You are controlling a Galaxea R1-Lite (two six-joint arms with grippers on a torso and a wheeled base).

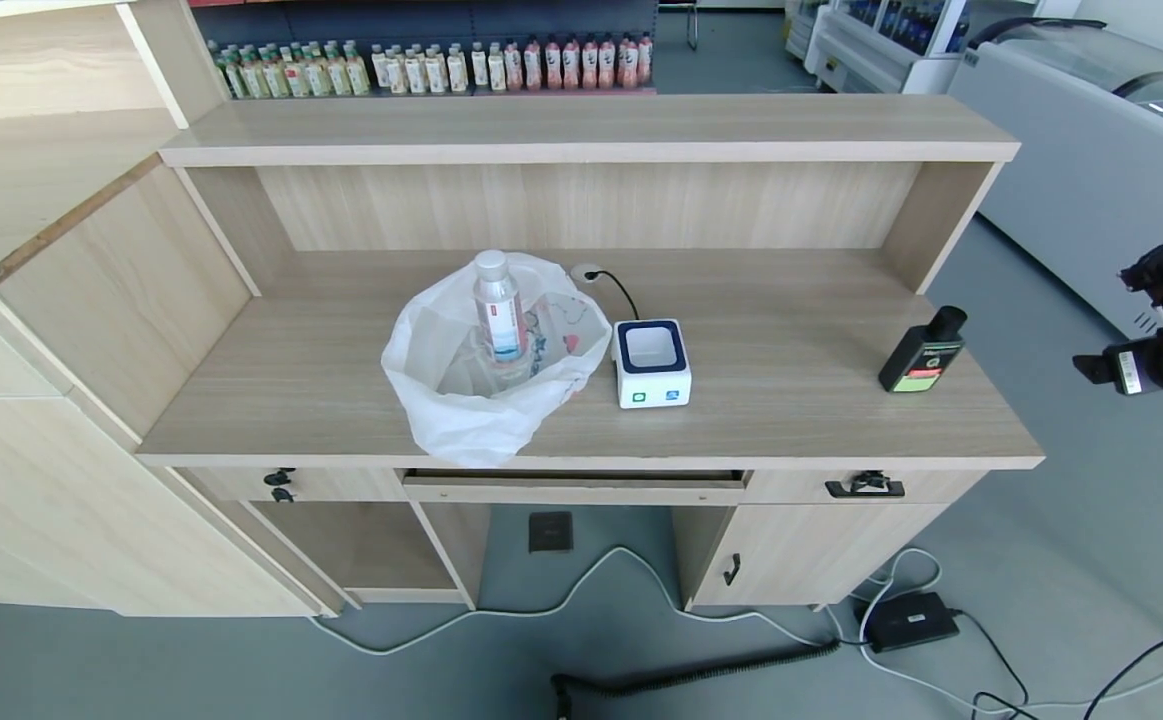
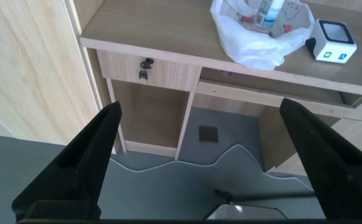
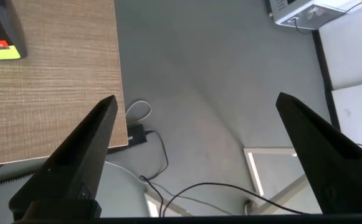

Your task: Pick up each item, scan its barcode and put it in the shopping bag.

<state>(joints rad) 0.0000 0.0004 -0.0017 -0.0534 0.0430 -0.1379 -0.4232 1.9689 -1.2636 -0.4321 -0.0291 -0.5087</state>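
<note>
A white shopping bag (image 1: 486,380) sits open on the wooden counter (image 1: 791,420), with a clear drink bottle (image 1: 499,312) standing upright inside it. Right of the bag is a small white barcode scanner (image 1: 651,363) with a dark window on top. A black bottle (image 1: 922,352) with a green and red label stands near the counter's right end, also seen as the black bottle (image 3: 0,34). My right gripper (image 3: 199,155) hangs open over the floor, off the counter's right edge. My left gripper (image 2: 199,155) is open, low in front of the counter's left side, with the bag (image 2: 261,31) and scanner (image 2: 331,40) beyond.
A raised shelf (image 1: 581,130) runs along the counter's back, with side walls at both ends. A black cable (image 1: 621,285) leads from the scanner to the back. Drawers and cabinets sit below; cables (image 1: 741,620) lie on the floor. Freezers (image 1: 1091,150) stand to the right.
</note>
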